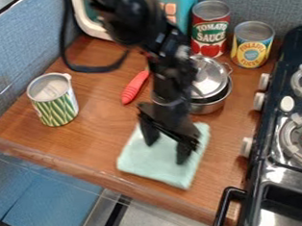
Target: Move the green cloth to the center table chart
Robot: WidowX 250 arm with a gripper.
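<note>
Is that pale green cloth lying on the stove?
No, the green cloth lies on the wooden counter beside the stove, under the robot's open gripper.

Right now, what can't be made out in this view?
Camera view:
- Green cloth: part of its far edge, behind the gripper.
- Whether the gripper touches the cloth or hovers just above: the slanted view doesn't settle it.
- Red handle: upper end, behind the arm.
- Pot: left side, behind the arm.
- Stove: cut off by right edge.

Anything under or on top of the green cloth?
Over the green cloth hangs the gripper, fingers apart, hiding part of its top; wooden counter shows around it, whatever's beneath is covered.
</note>
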